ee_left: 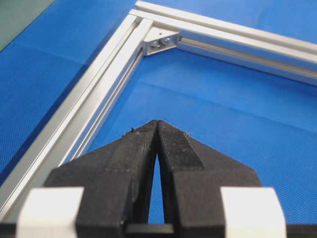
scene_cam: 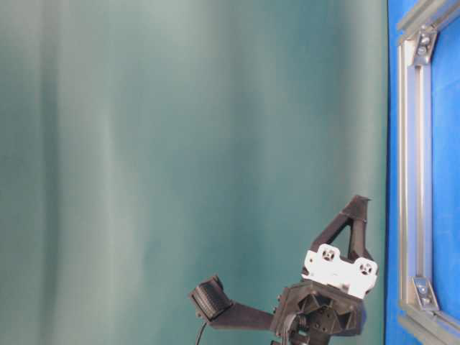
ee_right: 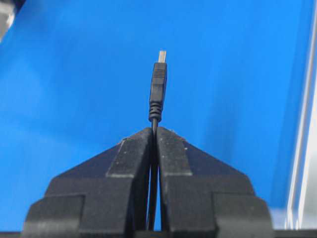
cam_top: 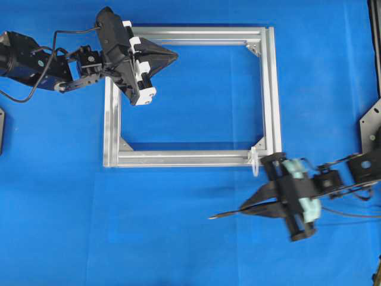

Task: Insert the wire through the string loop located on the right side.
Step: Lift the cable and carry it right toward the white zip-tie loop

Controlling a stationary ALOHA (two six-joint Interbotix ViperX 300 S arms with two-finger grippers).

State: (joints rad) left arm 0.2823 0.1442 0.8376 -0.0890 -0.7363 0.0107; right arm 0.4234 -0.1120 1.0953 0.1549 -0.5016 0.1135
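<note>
The wire's black plug [ee_right: 158, 87] with its small metal end sticks straight out of my right gripper [ee_right: 154, 130], which is shut on the thin cable just behind the plug. Overhead, that gripper [cam_top: 241, 210] hovers below the frame's lower right corner and points left, with the wire [cam_top: 222, 215] sticking out past its tips. The string loop [cam_top: 255, 161], small and whitish, hangs at that lower right corner, up and to the right of the wire's tip. My left gripper [cam_top: 174, 56] is shut and empty over the frame's top bar, its fingers [ee_left: 143, 144] pressed together.
The silver aluminium frame [cam_top: 271, 89] lies flat on the blue cloth, with triangular brackets [ee_left: 161, 42] in its corners. Its rail [ee_right: 303, 148] runs along the right edge of the right wrist view. The left arm [scene_cam: 338, 269] and the frame [scene_cam: 410, 180] show in the table-level view.
</note>
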